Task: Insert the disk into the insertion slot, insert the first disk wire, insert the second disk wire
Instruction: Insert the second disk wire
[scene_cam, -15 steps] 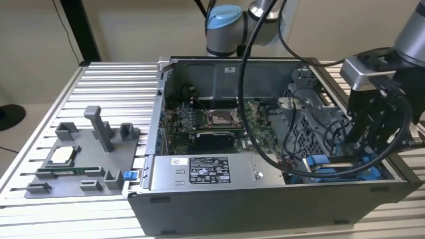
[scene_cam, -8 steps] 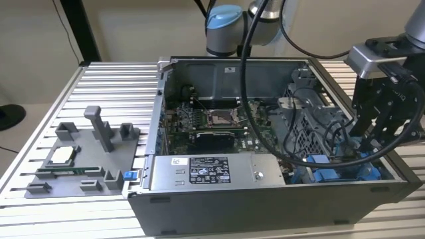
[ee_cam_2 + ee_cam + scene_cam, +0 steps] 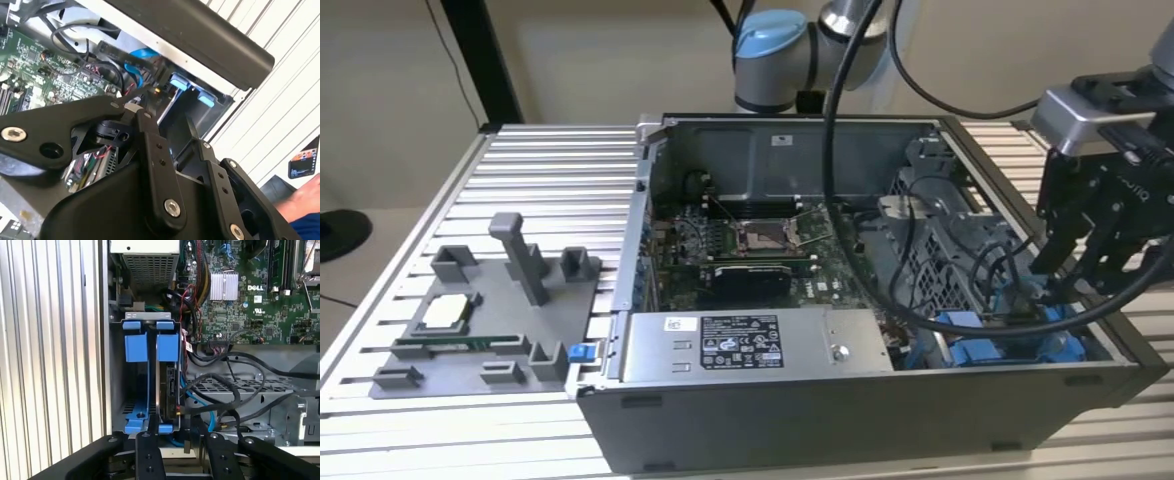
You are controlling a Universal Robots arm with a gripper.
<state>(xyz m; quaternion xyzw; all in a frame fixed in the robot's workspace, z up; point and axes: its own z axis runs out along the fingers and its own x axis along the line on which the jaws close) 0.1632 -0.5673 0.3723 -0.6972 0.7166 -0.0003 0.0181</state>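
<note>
Disk (image 3: 171, 385) just ahead of gripper (image 3: 181, 436) showed edge-on, label hidden inside insertion slot (image 3: 136, 347). Black cable (image 3: 225, 405) end beside gripper was too dark to tell if plugged. In the second wrist view, hand (image 3: 306, 200) behind gripper was cropped by edge.

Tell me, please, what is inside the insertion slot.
The disk stands on edge inside the insertion slot, in its blue carrier. The gripper hides one end of the slot.

The arm reaches down at the exterior view's right, its tool (image 3: 1078, 275) pointing downward.
</note>
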